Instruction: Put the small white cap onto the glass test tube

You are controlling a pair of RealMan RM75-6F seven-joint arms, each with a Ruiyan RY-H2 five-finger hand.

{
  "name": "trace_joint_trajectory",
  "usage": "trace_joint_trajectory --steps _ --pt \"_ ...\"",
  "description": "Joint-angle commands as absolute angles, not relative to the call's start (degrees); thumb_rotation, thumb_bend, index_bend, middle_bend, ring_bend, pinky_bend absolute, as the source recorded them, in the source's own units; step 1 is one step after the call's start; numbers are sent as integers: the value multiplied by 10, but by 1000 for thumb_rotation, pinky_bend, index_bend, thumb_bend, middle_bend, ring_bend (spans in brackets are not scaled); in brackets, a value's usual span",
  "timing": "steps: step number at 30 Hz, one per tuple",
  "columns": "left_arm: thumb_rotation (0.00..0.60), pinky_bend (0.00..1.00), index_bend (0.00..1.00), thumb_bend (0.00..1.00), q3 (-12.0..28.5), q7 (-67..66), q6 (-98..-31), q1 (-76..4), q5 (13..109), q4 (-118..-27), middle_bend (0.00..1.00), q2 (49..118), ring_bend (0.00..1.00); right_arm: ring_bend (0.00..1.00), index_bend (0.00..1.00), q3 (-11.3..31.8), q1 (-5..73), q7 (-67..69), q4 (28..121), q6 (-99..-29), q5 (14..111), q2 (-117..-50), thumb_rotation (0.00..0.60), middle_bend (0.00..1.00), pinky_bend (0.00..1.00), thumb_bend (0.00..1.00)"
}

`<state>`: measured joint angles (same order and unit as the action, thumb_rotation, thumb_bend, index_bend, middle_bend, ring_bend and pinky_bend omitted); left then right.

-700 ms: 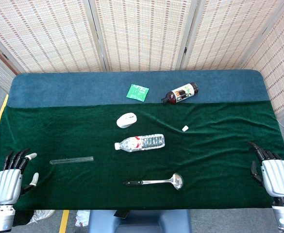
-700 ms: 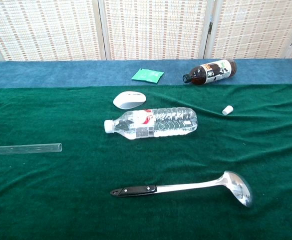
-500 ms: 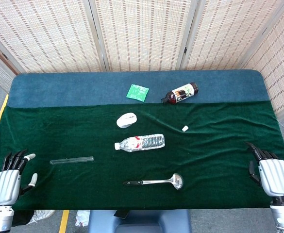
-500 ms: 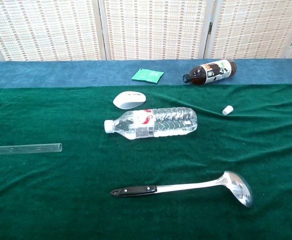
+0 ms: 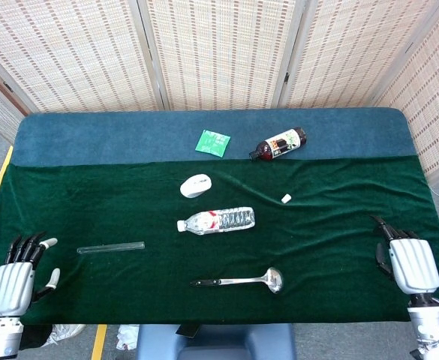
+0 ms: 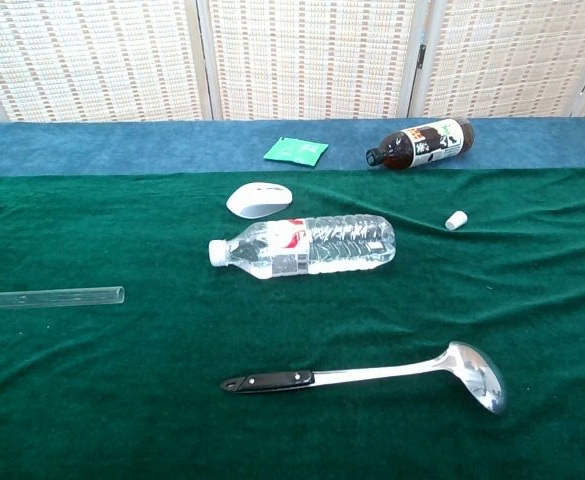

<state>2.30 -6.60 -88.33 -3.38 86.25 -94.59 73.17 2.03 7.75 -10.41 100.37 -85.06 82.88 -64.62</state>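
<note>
Two robot hands are in the air above the near corners of the table (image 5: 69, 139), both seen only in the head view. Left hand (image 5: 15, 281) is held palm down above the near left corner, fingers spread apart and holding nothing. Right hand (image 5: 405, 262) is moving above the near right edge, fingers extended and parted, likewise holding nothing.

Glass test tube (image 5: 111, 247) is lying flat on the green cloth (image 5: 339, 232), just ahead and to the right of the left hand, not touching it; in the chest view its open end (image 6: 118, 294) is pointing toward the table's middle. Small white cap (image 5: 286, 198) is lying on the cloth right of centre, well apart from the tube and from both hands; the chest view shows it (image 6: 456, 220) beyond the clear plastic water bottle (image 6: 307, 246).

Water bottle is lying on its side near the centre, white lid pointing left. White computer mouse (image 5: 196, 185) is sitting just behind it. Steel ladle (image 5: 242, 281) with a black handle is lying nearer the front edge, bowl to the right. Green packet (image 5: 214, 142) and dark brown bottle (image 5: 278, 144), on its side, are lying on the blue strip at the back.
</note>
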Motion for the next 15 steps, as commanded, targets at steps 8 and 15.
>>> trace_joint_trajectory --steps 8,15 --pt "600 0 266 432 21 -71 -880 -34 862 -951 149 732 124 970 186 84 190 -182 1001 -679 716 -679 600 779 877 748" --pt "600 0 267 432 19 -74 -880 -29 855 -953 149 731 122 1000 186 116 279 -224 937 -550 590 -719 600 966 1000 784"
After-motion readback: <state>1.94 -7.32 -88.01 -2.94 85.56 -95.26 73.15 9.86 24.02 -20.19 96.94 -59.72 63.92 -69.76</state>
